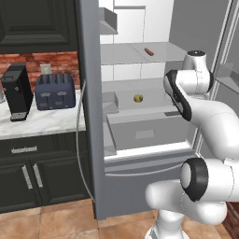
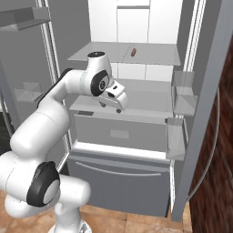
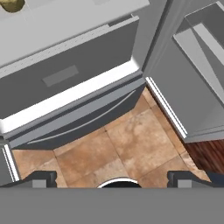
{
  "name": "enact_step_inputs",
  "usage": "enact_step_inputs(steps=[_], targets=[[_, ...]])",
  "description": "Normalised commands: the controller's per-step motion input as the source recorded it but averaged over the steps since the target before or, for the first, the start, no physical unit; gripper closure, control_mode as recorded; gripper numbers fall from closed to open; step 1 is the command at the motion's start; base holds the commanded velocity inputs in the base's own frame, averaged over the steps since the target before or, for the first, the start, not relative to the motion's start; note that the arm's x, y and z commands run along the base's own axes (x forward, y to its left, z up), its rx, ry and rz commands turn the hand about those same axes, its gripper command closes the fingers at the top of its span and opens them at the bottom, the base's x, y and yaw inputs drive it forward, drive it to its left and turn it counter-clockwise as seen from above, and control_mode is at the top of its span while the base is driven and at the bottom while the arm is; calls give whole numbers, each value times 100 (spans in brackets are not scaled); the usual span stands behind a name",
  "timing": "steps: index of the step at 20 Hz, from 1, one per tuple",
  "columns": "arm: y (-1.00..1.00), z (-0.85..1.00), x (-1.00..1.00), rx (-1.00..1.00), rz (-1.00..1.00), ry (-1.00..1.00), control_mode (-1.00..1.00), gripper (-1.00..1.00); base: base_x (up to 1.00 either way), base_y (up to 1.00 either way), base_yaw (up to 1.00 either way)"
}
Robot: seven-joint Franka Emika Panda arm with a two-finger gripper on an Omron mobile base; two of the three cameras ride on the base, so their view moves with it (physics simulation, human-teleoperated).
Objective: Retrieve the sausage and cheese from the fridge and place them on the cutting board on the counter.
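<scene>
We see the tall grey steel fridge [image 1: 91, 116] open: small reddish-brown sausage [image 1: 149, 51] on an upper shelf, yellow-tan cheese chunk [image 1: 138, 98] below; our tool [image 2: 113, 106] spread wide, empty.

kitchen: fridge [image 1: 140, 154], toaster [image 1: 55, 91], marble counter [image 1: 42, 122].

Bright, even rendered light; soft shadows, sharp, no glare

Legible text: none in any view.
Fridge [image 1: 140, 135] markings: no brand, label or number readable; the drawer front carries a blank grey rectangle.
Toaster [image 1: 56, 91] markings: none readable.
Coffee machine [image 1: 17, 91] markings: none readable.
</scene>
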Motion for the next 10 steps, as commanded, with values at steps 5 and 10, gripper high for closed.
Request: enact_step_inputs(steps=[5, 10], targets=[[0, 0, 0, 0, 0, 0, 100, -100, 0, 0, 0], [0, 0, 0, 0, 0, 0, 100, -100, 1, -9, 0]])
